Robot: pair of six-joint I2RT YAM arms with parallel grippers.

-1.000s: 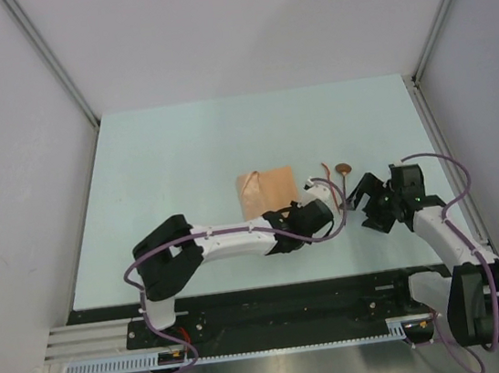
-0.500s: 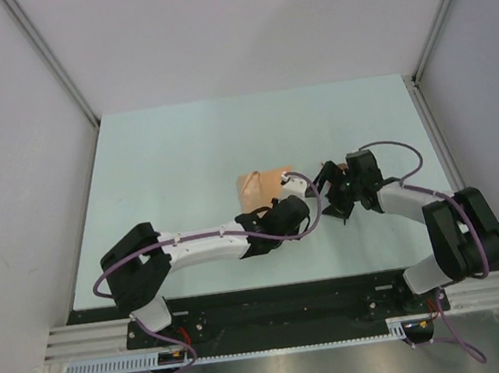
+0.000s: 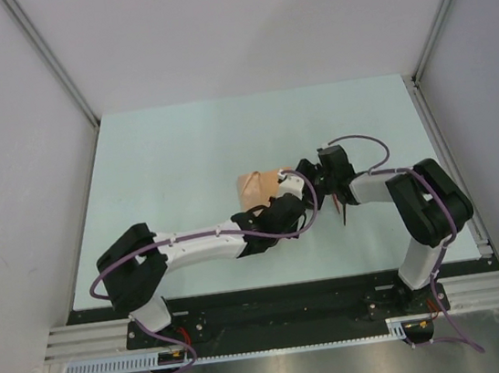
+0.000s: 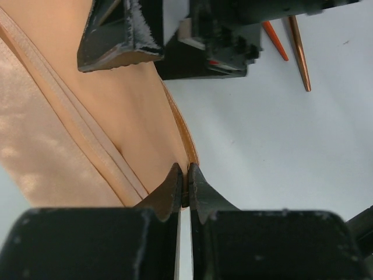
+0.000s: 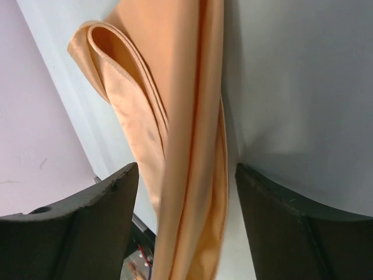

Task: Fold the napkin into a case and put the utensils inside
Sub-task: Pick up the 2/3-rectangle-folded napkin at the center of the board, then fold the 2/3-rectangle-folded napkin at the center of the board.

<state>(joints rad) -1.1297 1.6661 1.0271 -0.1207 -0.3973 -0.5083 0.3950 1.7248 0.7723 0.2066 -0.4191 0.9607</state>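
Observation:
The peach-orange napkin (image 3: 253, 189) lies folded mid-table, its right part hidden under both grippers. My left gripper (image 4: 186, 177) is shut on the napkin's (image 4: 87, 116) hemmed right edge, pinching the cloth between its tips. My right gripper (image 5: 186, 172) is open and straddles the raised, layered edge of the napkin (image 5: 186, 116), with a gap to each finger. In the top view the left gripper (image 3: 297, 200) and right gripper (image 3: 311, 176) meet at that edge. The two reddish-brown utensils (image 3: 343, 208) lie on the table just right of them, their tips (image 4: 300, 52) showing in the left wrist view.
The pale table (image 3: 180, 150) is bounded by grey walls and metal rails (image 3: 60, 73) on both sides. The right arm's forearm and cable (image 3: 369, 184) cross above the utensils. The black base rail (image 3: 273, 298) runs along the near edge.
The right arm has swung left from beside the utensils to the napkin's right edge, its jaws narrowing around the cloth. The left gripper stayed shut on the napkin, shifting slightly left.

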